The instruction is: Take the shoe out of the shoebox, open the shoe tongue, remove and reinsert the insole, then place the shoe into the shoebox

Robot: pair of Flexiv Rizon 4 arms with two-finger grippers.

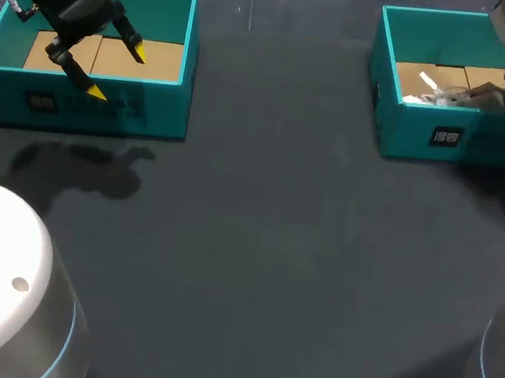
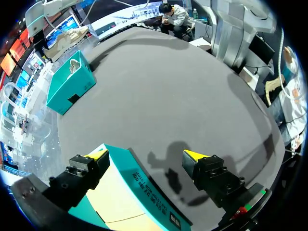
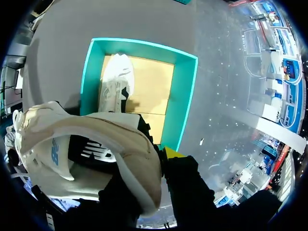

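Nearest you, the dark table [image 1: 256, 244] lies open between the two boxes (wide room through the middle). Your left gripper [image 1: 116, 73] hangs with its fingers spread wide astride the front wall of the left shoebox [image 1: 165, 117], gripping nothing. Your right gripper [image 3: 155, 156] clasps the cream shoe [image 3: 86, 144] at its collar above the right shoebox [image 1: 403, 133], where a second shoe [image 3: 115, 82] lies.

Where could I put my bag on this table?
Bare table between the left box and right box, and in front of both. Crowded: the open left gripper hangs over the left box, a held shoe over the right.
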